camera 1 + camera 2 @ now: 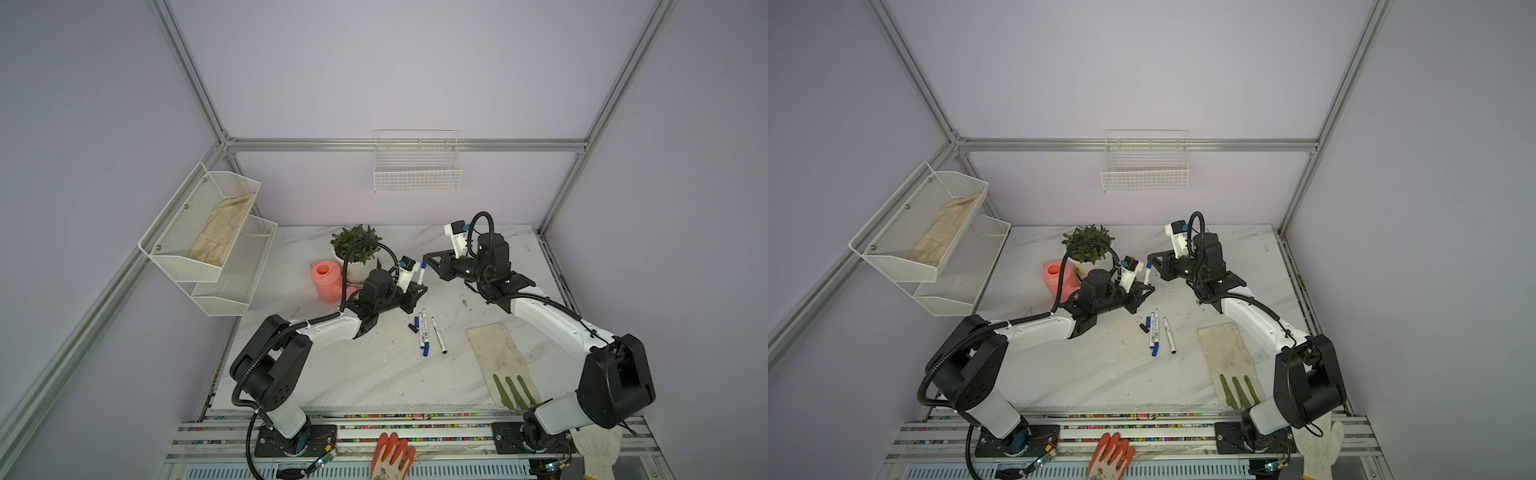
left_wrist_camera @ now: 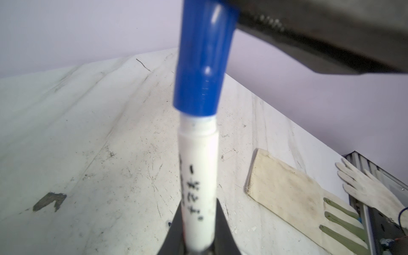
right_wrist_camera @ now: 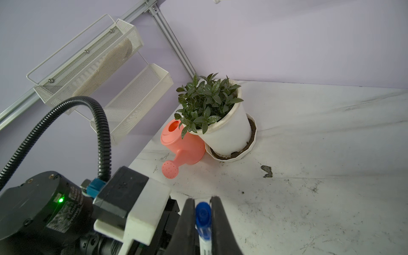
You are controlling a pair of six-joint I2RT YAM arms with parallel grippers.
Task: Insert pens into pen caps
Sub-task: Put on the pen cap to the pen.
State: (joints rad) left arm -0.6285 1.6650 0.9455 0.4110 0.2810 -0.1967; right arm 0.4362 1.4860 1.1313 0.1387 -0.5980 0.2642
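Left hand [image 1: 420, 287] grips pen [image 2: 198, 176], right hand [image 3: 202, 199] cap [image 3: 203, 213]; mesh shelf [image 1: 183, 259] holds cloth [image 1: 224, 232].

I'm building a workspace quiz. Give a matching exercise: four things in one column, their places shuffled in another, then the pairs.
Things: 1 blue cap on the raised pen; 2 black cap; 3 watering can; 4 orange glove.
Places: A beside the plant pot; B on the front rail; C gripped in the right end effector; D on the table beside the loose pens.
Pairs: 1-C, 2-D, 3-A, 4-B.
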